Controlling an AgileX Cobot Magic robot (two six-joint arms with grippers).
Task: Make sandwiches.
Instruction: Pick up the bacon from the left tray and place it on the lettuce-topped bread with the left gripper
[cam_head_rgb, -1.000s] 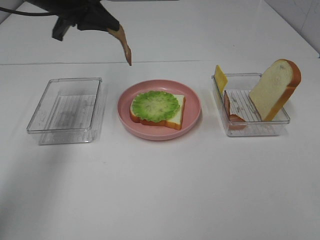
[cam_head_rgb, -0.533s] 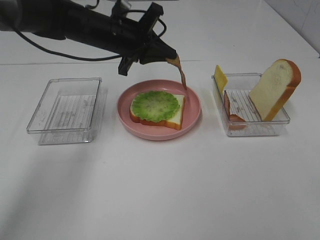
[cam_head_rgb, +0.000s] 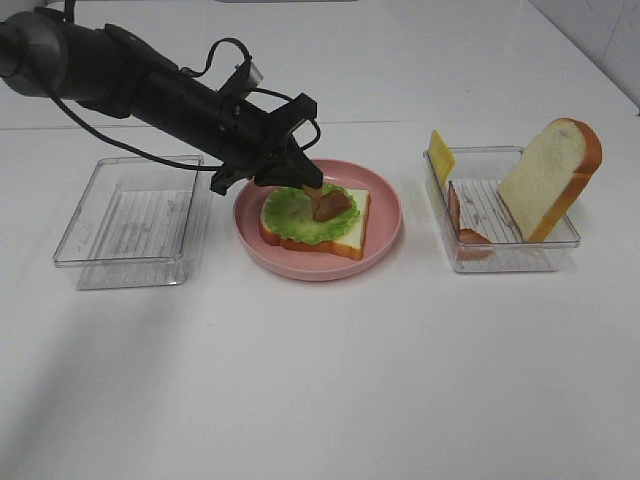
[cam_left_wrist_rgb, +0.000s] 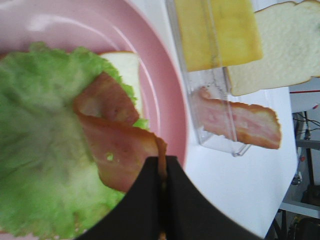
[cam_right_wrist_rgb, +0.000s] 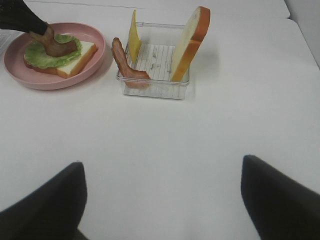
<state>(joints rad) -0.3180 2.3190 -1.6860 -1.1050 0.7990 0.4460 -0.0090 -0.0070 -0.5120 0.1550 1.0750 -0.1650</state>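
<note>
On the pink plate (cam_head_rgb: 388, 215) lies a bread slice (cam_head_rgb: 352, 230) with a frilly lettuce leaf (cam_head_rgb: 288, 215) on top. My left gripper (cam_head_rgb: 308, 186) is low over the leaf and shut on one end of a bacon strip (cam_head_rgb: 331, 205). The strip (cam_left_wrist_rgb: 115, 145) lies folded on the lettuce (cam_left_wrist_rgb: 40, 165), with the black fingers (cam_left_wrist_rgb: 145, 200) pinching its end. The right gripper (cam_right_wrist_rgb: 161, 165) hovers open and empty over bare table, well in front of the right tray (cam_right_wrist_rgb: 155, 89).
The clear right tray (cam_head_rgb: 500, 258) holds a standing bread slice (cam_head_rgb: 550, 178), a yellow cheese slice (cam_head_rgb: 440, 155) and another bacon strip (cam_head_rgb: 466, 233). An empty clear tray (cam_head_rgb: 130, 215) sits left of the plate, under the left arm.
The left arm swung from the back left over to the plate and came down. The bacon strip, which was hanging in the air, now rests folded on the lettuce.
</note>
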